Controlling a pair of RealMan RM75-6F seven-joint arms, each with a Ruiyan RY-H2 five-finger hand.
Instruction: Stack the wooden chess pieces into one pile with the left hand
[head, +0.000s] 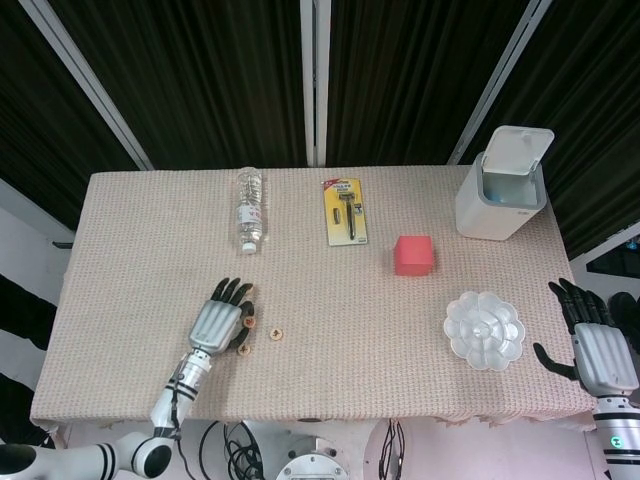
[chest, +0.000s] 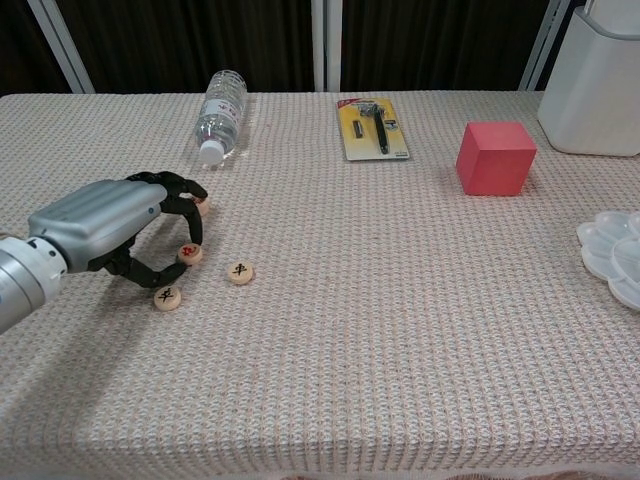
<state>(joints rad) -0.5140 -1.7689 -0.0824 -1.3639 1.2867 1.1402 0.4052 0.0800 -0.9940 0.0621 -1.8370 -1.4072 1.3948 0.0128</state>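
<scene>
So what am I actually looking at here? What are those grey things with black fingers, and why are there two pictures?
Those are a robot's two mechanical hands, steered remotely by a person. Both pictures show one moment: the head view looks down from above, the chest view looks across the table from lower down.

The left hand is curled over small wooden chess pieces. One red-marked piece sits at its fingertips; whether it is gripped I cannot tell. Two black-marked pieces lie flat nearby, nothing stacked yet. The right hand waits open at the table's edge, holding nothing.

Also there: a water bottle on its side, a packaged razor, a red cube, a white flower-shaped dish and a white bin.
</scene>
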